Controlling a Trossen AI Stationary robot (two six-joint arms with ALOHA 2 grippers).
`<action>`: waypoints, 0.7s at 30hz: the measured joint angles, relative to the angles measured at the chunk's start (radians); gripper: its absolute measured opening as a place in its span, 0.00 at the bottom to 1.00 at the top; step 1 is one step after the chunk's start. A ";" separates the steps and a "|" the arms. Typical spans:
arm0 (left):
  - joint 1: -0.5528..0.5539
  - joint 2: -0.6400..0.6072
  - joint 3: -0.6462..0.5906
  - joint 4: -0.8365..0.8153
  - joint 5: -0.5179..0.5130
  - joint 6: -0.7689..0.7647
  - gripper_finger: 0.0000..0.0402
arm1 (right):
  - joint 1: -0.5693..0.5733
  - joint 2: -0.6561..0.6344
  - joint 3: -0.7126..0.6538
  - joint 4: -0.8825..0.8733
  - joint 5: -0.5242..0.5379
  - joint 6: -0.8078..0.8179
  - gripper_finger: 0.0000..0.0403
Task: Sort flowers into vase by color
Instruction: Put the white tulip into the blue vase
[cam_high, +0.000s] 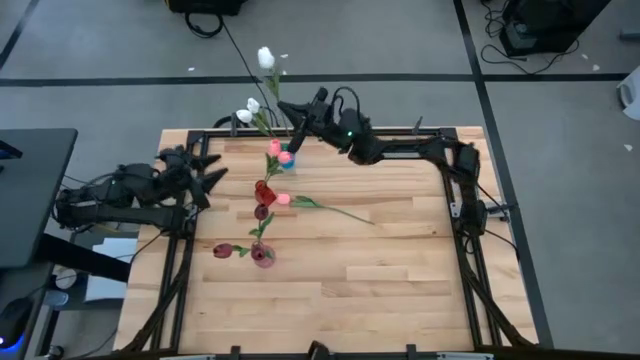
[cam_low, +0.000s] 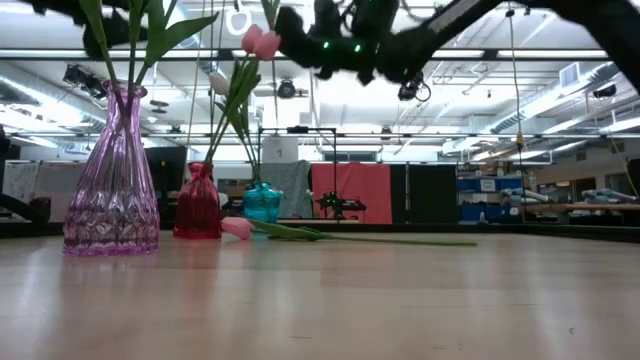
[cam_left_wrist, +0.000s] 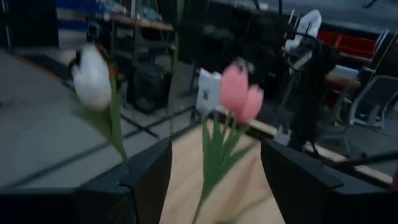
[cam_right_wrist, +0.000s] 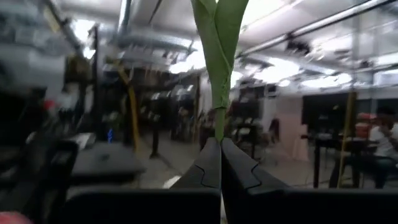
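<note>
In the low view the purple vase stands nearest, with green stems in it, then the red vase, then the small teal vase with pink tulips rising from it. One pink tulip lies flat on the table beside the teal vase, its long stem pointing away toward the right side. Farther back, the right gripper is squeezed tight on the stem of a white tulip, which it holds up high at the far edge of the table. The stem points up and away from the fingers, with the white head beyond the table edge. The teal vase sits just below and close to this gripper, so I think the right arm is the nearer one for the next drop. The left gripper waits with its fingers spread, holding nothing, at the left side near the vases.
</note>
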 joint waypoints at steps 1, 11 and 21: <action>0.000 0.007 0.023 0.005 -0.003 0.016 0.63 | 0.000 -0.027 0.000 -0.050 -0.024 -0.008 0.01; 0.001 0.307 0.253 0.009 -0.017 0.163 0.63 | 0.059 -0.175 -0.001 -0.215 -0.261 -0.050 0.01; 0.001 0.529 0.479 0.009 0.110 0.280 0.63 | 0.186 -0.231 -0.001 -0.172 -0.263 -0.130 0.01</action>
